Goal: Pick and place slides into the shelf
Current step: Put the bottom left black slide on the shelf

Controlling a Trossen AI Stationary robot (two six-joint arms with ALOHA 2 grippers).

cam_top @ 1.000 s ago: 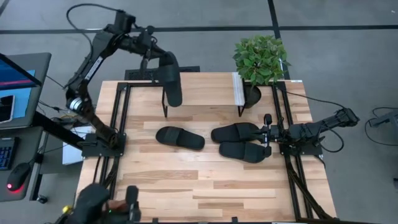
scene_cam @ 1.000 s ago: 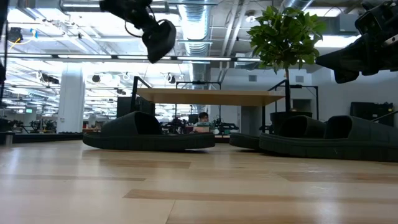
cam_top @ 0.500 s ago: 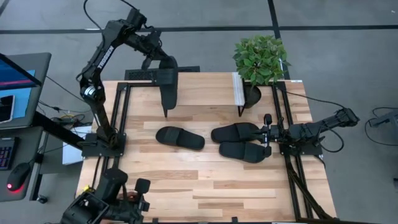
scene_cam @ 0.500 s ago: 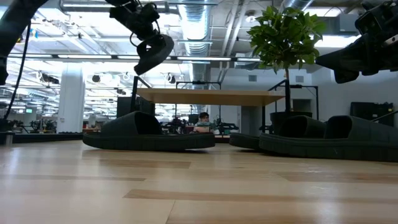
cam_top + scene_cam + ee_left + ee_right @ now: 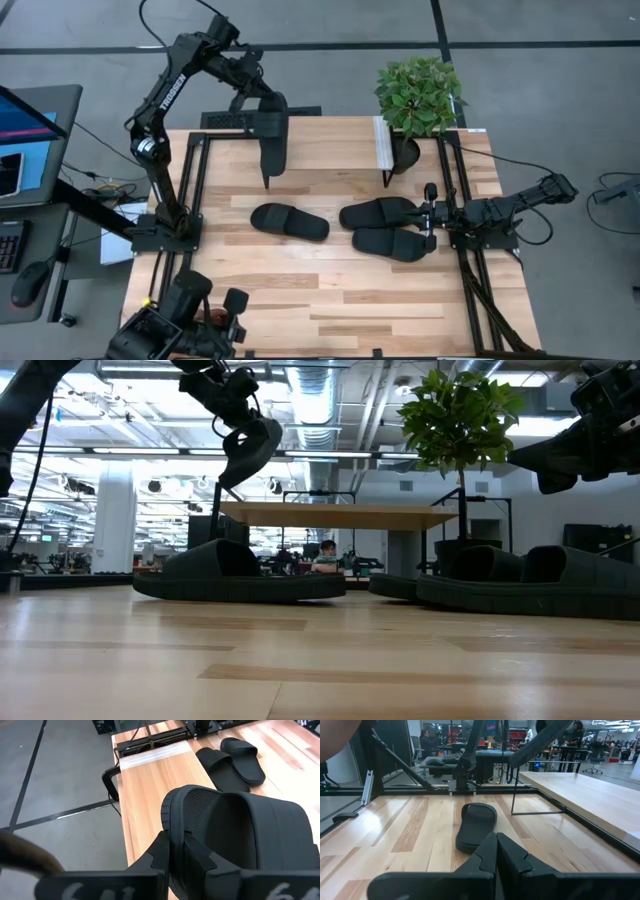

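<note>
My left gripper [image 5: 262, 98] is shut on one black slide [image 5: 273, 140], held above the left end of the light-wood shelf [image 5: 330, 145]. In the low view this slide [image 5: 250, 445] hangs tilted above the shelf board [image 5: 340, 515]. Three more slides lie sole-down on the tabletop: one in the middle [image 5: 289, 222] and two side by side to the right [image 5: 385, 212] [image 5: 393, 243]. My right gripper [image 5: 430, 214] is shut and empty. It hovers above the right-hand pair, at their right ends. My left gripper pinches the rim of the sole at one end [image 5: 169, 822] between its two fingers [image 5: 161, 851]. The fingers come at that end along the slide's length. The slide is lifted clear of the shelf and slants down away from the fingers, its strap [image 5: 260, 830] beyond them.
A potted green plant [image 5: 418, 92] stands at the shelf's right end, beside the pale strip [image 5: 384, 145]. Black frame rails [image 5: 190, 190] [image 5: 462, 190] run along both sides of the table. A desk with a monitor [image 5: 25, 125] stands to the left.
My left gripper has gone a little down and toward the table's far edge over the shelf's left end, and has tipped. The held slide still slants down, its free end lower than before.
</note>
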